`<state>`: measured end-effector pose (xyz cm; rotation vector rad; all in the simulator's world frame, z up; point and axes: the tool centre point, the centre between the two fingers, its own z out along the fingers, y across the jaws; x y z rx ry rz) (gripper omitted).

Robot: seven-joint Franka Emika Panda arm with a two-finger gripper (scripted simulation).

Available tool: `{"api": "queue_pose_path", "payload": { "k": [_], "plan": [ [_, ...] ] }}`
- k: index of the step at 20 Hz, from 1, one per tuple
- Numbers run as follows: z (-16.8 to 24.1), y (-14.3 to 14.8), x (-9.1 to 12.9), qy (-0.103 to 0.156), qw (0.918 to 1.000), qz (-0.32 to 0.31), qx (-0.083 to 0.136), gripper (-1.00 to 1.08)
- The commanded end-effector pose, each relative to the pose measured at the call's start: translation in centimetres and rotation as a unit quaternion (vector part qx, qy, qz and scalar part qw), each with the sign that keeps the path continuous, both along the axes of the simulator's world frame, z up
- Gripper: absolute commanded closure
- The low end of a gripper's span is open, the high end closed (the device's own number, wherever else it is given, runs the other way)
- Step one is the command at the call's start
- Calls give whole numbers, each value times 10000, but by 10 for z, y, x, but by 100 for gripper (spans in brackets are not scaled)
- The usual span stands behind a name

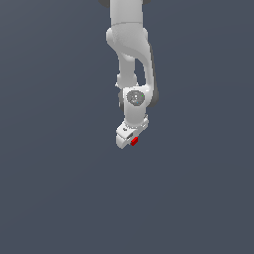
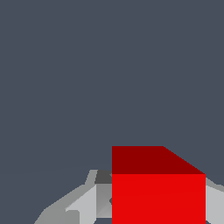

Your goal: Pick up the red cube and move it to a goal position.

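The red cube point(image 1: 134, 142) is a tiny bright red block at the tip of my white gripper point(image 1: 130, 140), near the middle of the exterior view. In the wrist view the red cube point(image 2: 158, 188) fills the space between the grey fingers point(image 2: 85, 203), which press on its sides. The gripper is shut on the cube. The white arm point(image 1: 130, 59) comes down from the top of the exterior view. No goal marker shows in either view.
A plain dark grey-blue surface point(image 1: 49, 173) fills both views around the arm. No other objects, containers or edges show.
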<state>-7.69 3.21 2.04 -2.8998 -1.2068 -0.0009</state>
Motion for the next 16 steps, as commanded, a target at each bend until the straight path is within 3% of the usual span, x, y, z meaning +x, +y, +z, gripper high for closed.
{"api": "queue_pose_path", "payload": {
  "k": [1, 9, 16],
  "plan": [
    [0, 0, 0, 2, 10000, 4, 0, 108],
    [0, -5, 2, 0, 10000, 1, 0, 108],
    [2, -42, 12, 0, 10000, 1, 0, 108]
  ]
}}
